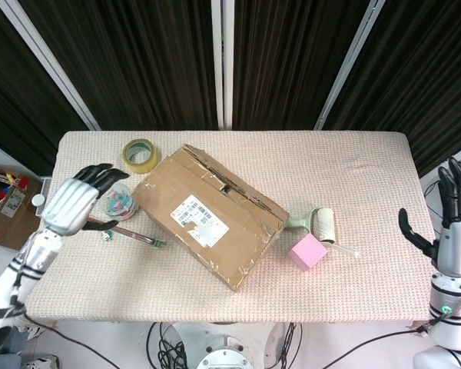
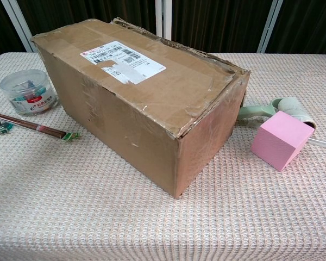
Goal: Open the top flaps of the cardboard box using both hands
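Cardboard box has been opened, its back flap now folded down; left hand and right hand both empty, fingers spread, well apart from it

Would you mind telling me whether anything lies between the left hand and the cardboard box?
Yes: the plastic jar of clips and the chopsticks lie below the left hand, between it and the cardboard box.
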`<action>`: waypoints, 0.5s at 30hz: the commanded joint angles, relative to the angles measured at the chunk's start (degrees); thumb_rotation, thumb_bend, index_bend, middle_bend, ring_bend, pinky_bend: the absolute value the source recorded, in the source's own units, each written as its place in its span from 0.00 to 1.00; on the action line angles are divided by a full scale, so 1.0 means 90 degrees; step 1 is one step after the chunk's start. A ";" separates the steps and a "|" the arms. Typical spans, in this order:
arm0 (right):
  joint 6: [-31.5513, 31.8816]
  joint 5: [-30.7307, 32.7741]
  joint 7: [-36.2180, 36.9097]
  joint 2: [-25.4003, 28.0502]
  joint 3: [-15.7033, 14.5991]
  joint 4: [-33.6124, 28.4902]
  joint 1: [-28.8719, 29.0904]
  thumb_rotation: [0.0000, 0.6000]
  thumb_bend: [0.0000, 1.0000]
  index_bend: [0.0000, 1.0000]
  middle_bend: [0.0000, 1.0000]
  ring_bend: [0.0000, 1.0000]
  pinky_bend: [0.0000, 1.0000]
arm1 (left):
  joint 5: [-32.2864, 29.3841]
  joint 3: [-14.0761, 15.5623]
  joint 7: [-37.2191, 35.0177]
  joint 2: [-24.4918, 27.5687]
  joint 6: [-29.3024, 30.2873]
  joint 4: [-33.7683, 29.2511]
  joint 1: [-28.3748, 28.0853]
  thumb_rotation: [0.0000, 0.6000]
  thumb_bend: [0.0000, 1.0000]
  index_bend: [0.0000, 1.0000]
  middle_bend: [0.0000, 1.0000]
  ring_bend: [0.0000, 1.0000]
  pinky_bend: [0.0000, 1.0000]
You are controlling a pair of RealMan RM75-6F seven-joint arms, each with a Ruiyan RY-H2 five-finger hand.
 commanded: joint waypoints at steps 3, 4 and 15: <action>0.0608 -0.0455 0.0187 0.0310 -0.0157 -0.0255 -0.0406 1.00 0.25 0.00 0.00 0.00 0.00 | -0.0634 -0.0387 -0.0601 -0.0558 -0.1288 0.0376 -0.1124 0.58 0.00 0.24 0.24 0.15 0.20; 0.0649 -0.0479 0.0187 0.0321 -0.0172 -0.0259 -0.0440 1.00 0.25 0.00 0.00 0.00 0.00 | -0.0761 -0.0407 -0.0683 -0.0636 -0.1479 0.0420 -0.1251 0.51 0.00 0.25 0.24 0.15 0.20; 0.0622 -0.0260 0.0480 0.0244 -0.0206 -0.0036 -0.0598 1.00 0.24 0.00 0.00 0.00 0.00 | -0.1591 -0.0376 -0.0467 -0.1488 -0.2547 0.0957 -0.2243 0.00 0.00 0.27 0.22 0.11 0.16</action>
